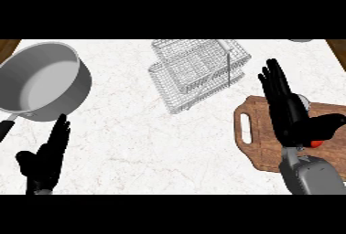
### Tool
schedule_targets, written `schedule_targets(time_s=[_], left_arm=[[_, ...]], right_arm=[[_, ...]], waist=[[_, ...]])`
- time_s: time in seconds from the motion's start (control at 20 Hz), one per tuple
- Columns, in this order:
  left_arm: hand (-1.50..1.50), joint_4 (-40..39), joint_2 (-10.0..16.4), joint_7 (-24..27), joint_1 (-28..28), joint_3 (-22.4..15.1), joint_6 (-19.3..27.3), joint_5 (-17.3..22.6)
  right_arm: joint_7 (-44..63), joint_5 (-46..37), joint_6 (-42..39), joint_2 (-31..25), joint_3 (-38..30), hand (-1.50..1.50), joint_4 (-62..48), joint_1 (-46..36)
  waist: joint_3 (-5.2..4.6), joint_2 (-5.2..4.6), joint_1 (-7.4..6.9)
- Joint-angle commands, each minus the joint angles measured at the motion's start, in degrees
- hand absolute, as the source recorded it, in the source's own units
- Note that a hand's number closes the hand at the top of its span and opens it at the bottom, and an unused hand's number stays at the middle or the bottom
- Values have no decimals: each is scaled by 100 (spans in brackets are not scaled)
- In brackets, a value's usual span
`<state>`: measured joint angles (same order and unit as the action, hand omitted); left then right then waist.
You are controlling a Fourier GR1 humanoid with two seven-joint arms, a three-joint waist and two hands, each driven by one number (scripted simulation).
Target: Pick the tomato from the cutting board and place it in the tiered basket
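Left robot hand (42, 161) resting open lower left, right robot hand (290, 115) outstretched, fingers (276, 84) straight, thumb spread

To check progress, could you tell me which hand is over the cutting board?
The right hand, fingers straight above the cutting board near the tomato; the left hand rests by the pot.

Your tomato (316, 144), red, only a small patch of it showing, on the cutting board (260, 153), brown wood with a slot handle, lying flat at your right, tiered basket (192, 73), silver wire mesh, beyond the board's left end, apart from it
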<state>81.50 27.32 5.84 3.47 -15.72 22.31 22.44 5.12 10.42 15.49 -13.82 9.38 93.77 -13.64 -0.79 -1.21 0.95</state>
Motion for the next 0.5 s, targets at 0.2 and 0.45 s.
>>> schedule_targets(time_s=[0.2, 0.45], left_arm=[[0, 441, -111, 387, -663, -33, 123, -362], [0, 532, -280, 253, -969, -269, 166, -494]], right_arm=[[-459, 2695, -2441, -766, -1628, 150, -32, -339], [123, 3972, -3387, -628, -1861, -150, -1048, 80]], waist=[[154, 118, 115], [179, 13, 131]])
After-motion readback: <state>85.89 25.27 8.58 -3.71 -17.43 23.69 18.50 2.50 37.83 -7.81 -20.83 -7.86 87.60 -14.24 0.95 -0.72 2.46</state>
